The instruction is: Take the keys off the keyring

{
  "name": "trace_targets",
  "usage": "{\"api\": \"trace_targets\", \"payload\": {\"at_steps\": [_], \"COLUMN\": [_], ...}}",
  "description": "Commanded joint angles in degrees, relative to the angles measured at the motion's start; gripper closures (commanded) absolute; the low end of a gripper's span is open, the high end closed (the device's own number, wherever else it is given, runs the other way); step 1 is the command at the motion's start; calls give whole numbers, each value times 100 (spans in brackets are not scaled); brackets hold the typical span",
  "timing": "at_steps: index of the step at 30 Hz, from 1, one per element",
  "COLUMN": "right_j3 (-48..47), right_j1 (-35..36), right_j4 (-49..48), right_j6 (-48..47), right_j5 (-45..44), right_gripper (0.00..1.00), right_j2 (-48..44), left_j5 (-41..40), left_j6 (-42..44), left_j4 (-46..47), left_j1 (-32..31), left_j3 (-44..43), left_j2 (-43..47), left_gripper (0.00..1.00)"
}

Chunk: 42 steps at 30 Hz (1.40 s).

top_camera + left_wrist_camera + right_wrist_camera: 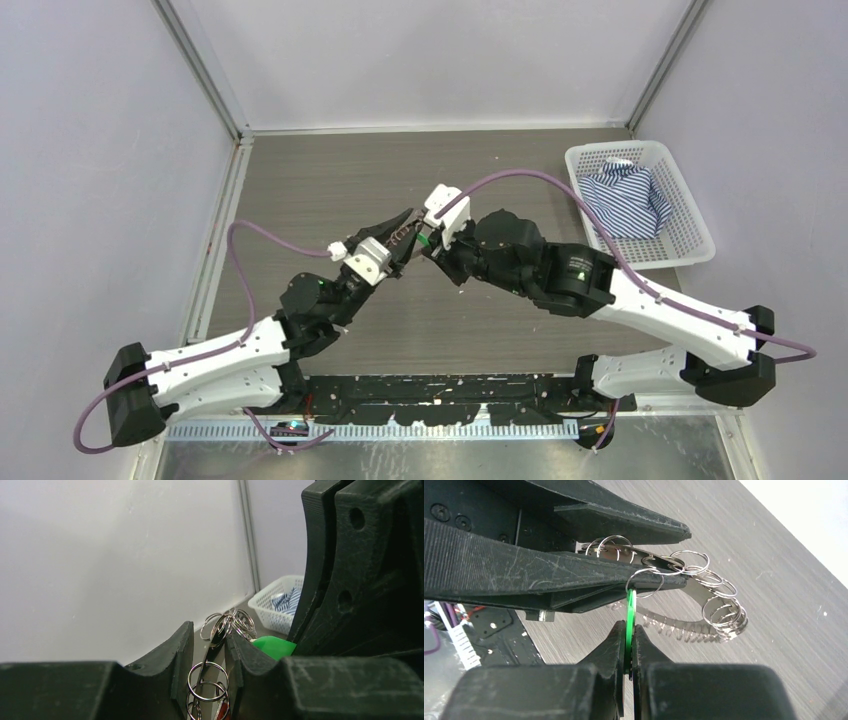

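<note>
The silvery metal keyring was clamped by the part-closed left gripper (209,644), the green plastic-headed key (630,605) by the tight-shut right gripper (629,631).

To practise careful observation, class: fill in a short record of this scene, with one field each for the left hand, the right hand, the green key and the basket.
left hand: shut on the keyring, held up off the table
right hand: shut on the green key, gripping its head edge-on
green key: attached to the keyring, not yet off
basket: white, at the table's far right, holding a striped cloth
</note>
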<state>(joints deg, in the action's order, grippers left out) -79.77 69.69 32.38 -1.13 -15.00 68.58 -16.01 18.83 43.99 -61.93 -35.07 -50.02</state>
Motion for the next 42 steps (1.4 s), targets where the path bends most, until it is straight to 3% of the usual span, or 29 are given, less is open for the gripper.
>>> {"api": "trace_targets", "payload": {"at_steps": [1, 8, 12, 17, 24, 30, 34, 39, 42], "right_j3": [751, 1182, 1261, 1818, 2949, 3243, 3188, 3032, 2936], "right_j1": [43, -520, -715, -750, -979, -1159, -1463, -1642, -1665], "right_j4": [651, 373, 262, -270, -1382, -1536, -1478, -1477, -1463], "right_j6": [287, 584, 649, 1026, 1616, 1712, 1742, 1674, 1630], "right_j5": [1346, 2636, 3231, 3235, 3137, 3219, 3144, 3222, 3219], "right_gripper": [99, 99, 99, 99, 99, 99, 99, 99, 99], "right_j2": [390, 480, 552, 543, 585, 729, 671, 637, 644], "left_j5": [-561, -546, -318, -178, -324, -537, -211, 396, 810], "left_j6": [-75, -8, -452, -1359, -2177, -2525, -2694, -2630, -2565], "left_j4": [1688, 1710, 1481, 1771, 2592, 2654, 2483, 2259, 1602], "left_j1": [24, 84, 387, 797, 867, 882, 882, 876, 876], "left_j3": [-18, 49, 133, 529, 1223, 1446, 1642, 1922, 1898], "left_j2": [-128, -368, -538, -959, -1687, -2017, -1983, -1708, -1350], "left_gripper": [99, 100, 100, 100, 100, 100, 99, 71, 65]}}
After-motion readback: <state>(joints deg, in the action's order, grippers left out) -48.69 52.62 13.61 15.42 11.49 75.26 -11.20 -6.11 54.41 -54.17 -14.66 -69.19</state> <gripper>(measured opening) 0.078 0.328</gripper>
